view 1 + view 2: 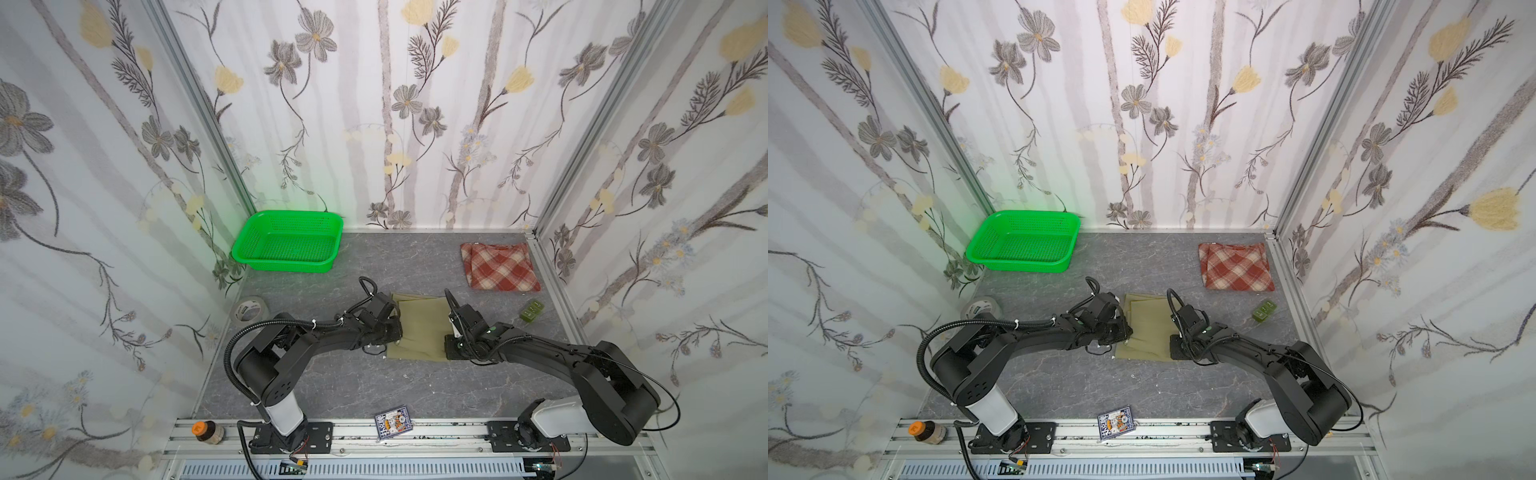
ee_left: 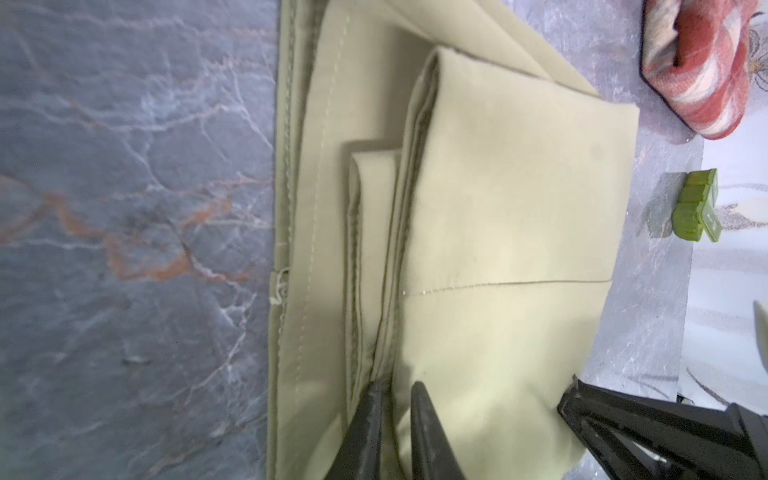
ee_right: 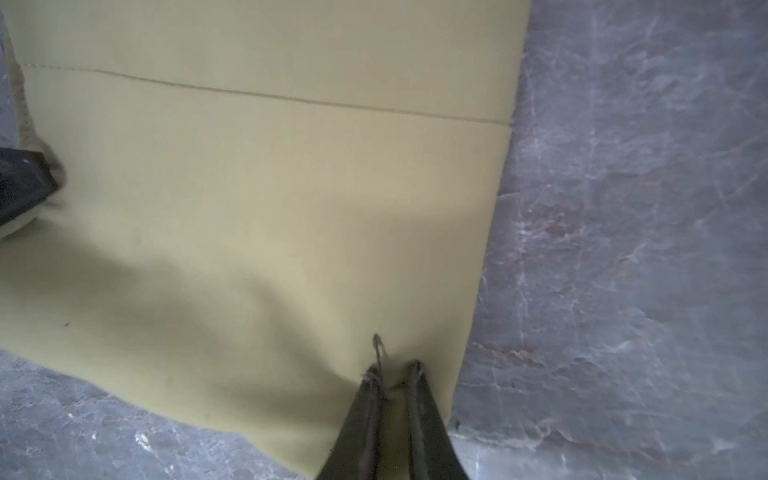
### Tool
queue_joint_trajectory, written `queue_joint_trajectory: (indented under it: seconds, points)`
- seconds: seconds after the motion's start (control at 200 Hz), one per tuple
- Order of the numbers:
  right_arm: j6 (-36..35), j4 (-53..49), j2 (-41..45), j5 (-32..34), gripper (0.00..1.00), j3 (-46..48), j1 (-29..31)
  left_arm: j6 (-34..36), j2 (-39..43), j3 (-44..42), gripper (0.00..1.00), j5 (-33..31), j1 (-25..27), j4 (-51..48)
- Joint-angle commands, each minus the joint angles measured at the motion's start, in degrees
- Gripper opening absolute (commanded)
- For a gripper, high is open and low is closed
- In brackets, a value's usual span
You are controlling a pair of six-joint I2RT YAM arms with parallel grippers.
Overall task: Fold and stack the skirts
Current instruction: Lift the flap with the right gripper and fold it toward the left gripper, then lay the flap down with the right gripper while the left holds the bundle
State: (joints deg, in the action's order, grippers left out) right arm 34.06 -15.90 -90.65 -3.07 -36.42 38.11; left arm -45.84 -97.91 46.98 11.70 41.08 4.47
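My left gripper (image 2: pixel 395 386) is nearly closed. Its fingers nip a folded edge of the khaki skirt (image 1: pixel 419 328) on the side of the cloth that faces the basket (image 1: pixel 286 214). My right gripper (image 3: pixel 397 368) is pinched down too, with a small hump of the same skirt caught between its tips, at the corner farthest from the basket. The khaki skirt lies folded in layers, flat on the table (image 1: pixel 374 386), closer to the front than the basket and off to its right. The plaid skirt (image 1: pixel 500 266) sits folded well to the right of the basket, about level with it and apart from the khaki one.
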Motion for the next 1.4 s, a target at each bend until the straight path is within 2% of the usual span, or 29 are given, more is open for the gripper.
queue_joint_trajectory:
  seconds: [0.0,0.22,0.385,0.52,0.709,0.884,1.059,1.184,1.394]
  points:
    - [1.0,0.6,-3.0,-1.3,0.14,-0.4,1.8,2.5,-1.3,2.3,0.18,-1.2,-0.9,-0.4]
    - [4.9,0.1,-6.3,-2.9,0.14,-4.3,6.9,5.9,-8.1,10.1,0.17,-1.5,-2.8,-0.4]
    - [7.5,2.0,-5.3,-7.5,0.15,-6.3,7.4,7.5,-11.0,14.7,0.16,-1.5,-3.8,-0.4]
    - [6.7,0.6,-1.2,-7.4,0.17,-8.5,5.2,7.3,-5.3,13.4,0.17,-1.2,-5.3,-0.4]
    - [2.8,0.4,1.0,-7.1,0.19,-10.3,-2.5,5.1,5.2,9.2,0.21,-0.1,-5.7,-1.6]
    - [-3.6,0.0,-8.1,-3.8,0.19,-18.6,-6.7,3.0,7.6,7.3,0.25,0.1,-4.7,-1.6]
    - [-7.6,-0.5,-16.1,-1.7,0.18,-26.0,-7.5,1.8,2.3,9.8,0.23,3.1,-1.1,-1.6]
    - [-9.0,-0.1,-19.8,-1.3,0.18,-27.7,-8.1,-0.7,0.7,7.3,0.21,3.0,1.7,-1.6]
    - [-9.3,0.9,-22.7,-1.0,0.17,-26.6,-9.4,-3.6,1.1,3.2,0.21,1.9,1.9,-1.6]
